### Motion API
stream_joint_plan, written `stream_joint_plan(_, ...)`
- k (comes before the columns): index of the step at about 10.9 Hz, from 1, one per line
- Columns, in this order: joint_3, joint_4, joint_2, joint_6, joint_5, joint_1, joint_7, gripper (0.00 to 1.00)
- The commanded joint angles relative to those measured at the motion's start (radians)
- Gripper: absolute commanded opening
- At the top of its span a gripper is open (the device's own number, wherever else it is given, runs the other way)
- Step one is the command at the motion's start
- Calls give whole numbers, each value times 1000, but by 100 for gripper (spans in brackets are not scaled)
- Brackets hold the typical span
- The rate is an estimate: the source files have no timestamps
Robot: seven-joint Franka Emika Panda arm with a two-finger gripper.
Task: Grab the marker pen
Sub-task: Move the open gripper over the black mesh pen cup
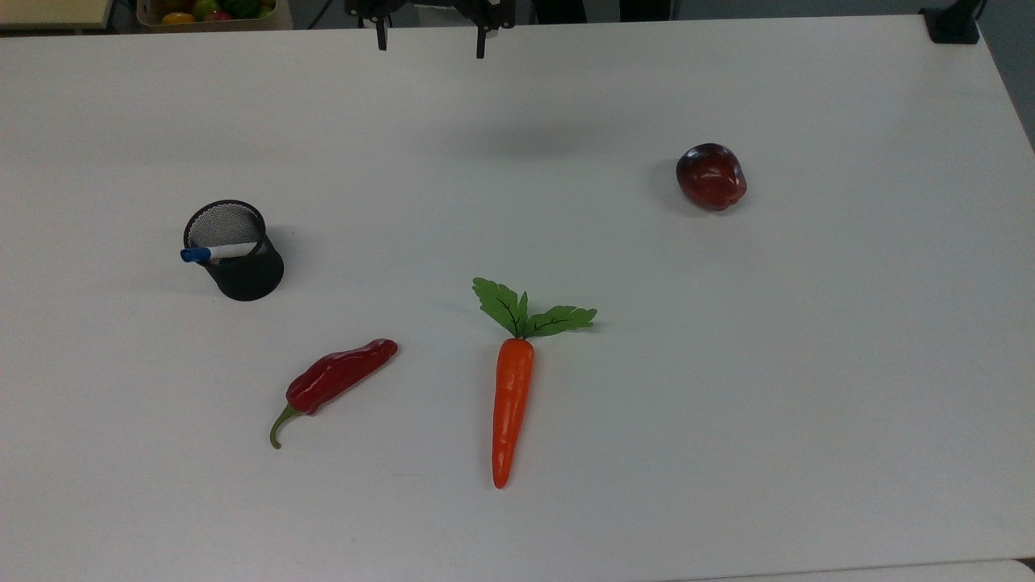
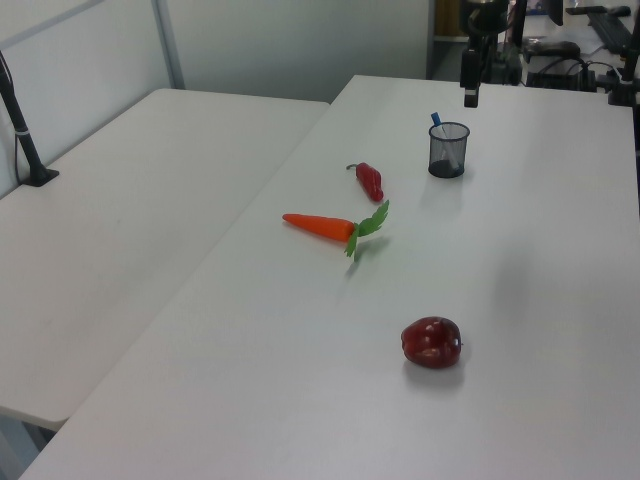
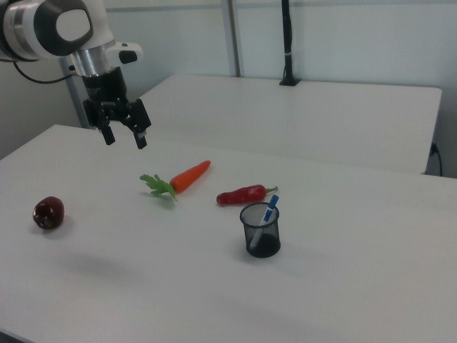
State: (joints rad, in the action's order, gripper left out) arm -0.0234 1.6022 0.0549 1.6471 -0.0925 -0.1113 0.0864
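Marker (image 1: 218, 252) leaning in mesh cup (image 1: 242, 271), blue cap poking over rim. Pepper (image 1: 340, 377), carrot (image 1: 511, 404) nearby on tabletop (image 1: 808, 364); apple (image 1: 711, 176) well apart. Claw (image 1: 430, 44) aloft, released, holding nothing.

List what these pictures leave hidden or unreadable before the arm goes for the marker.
- White-barrelled marker pen with blue cap: its lower end sits inside the black mesh cup; the label is too small to read.
- Open two-finger gripper: cut off by the top view's upper edge.
- Box of fruit: cropped by the same edge.
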Motion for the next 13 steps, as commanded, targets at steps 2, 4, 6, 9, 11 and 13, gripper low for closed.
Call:
stream_joint_plan(2,2,-15,-3,-35,27,4,-25,100)
stream_joint_plan(4,2,-16,-4,-43,25,10,-39,100)
stream_joint_plan(6,2,-16,-1,-38,25,53,-82,100)
stream_joint_plan(9,2,-18,14,11,23,169,-155,100)
stream_joint_plan(11,2,-15,40,80,23,247,-163,100)
stream_joint_plan(13,2,-15,80,166,23,312,-151,100)
